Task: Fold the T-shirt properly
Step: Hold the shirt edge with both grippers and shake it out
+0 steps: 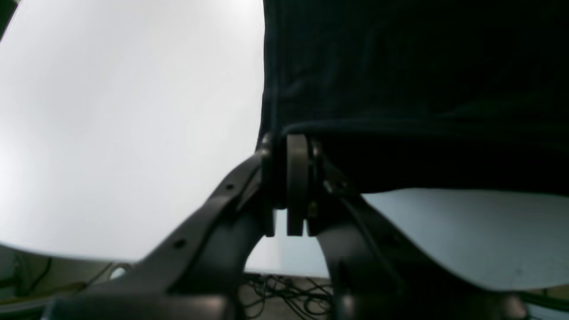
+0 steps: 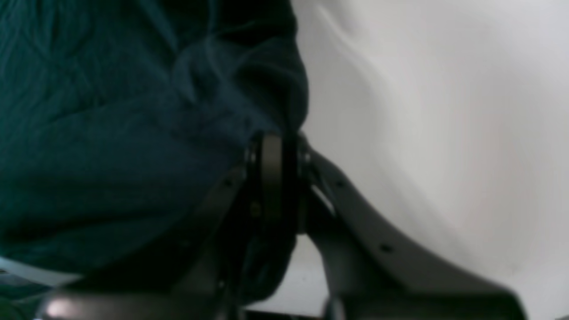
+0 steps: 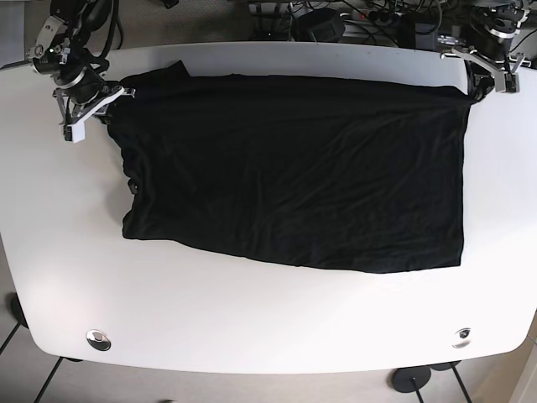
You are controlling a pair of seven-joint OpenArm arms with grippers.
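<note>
A dark T-shirt (image 3: pixel 294 172) lies spread across the white table (image 3: pixel 268 327), folded into a wide band. My left gripper (image 3: pixel 480 86) is at the shirt's far right corner and is shut on the fabric edge (image 1: pixel 284 129); the left wrist view shows its jaws (image 1: pixel 291 178) pinched together with cloth between them. My right gripper (image 3: pixel 113 94) is at the shirt's far left corner and is shut on a bunched fold of the shirt (image 2: pixel 249 111); its fingers (image 2: pixel 271 178) are closed on the cloth in the right wrist view.
Cables and equipment (image 3: pixel 352 17) lie beyond the table's far edge. Two round metal fittings (image 3: pixel 99 339) (image 3: pixel 461 337) sit near the table's front corners. Bare white table surrounds the shirt on the front and sides.
</note>
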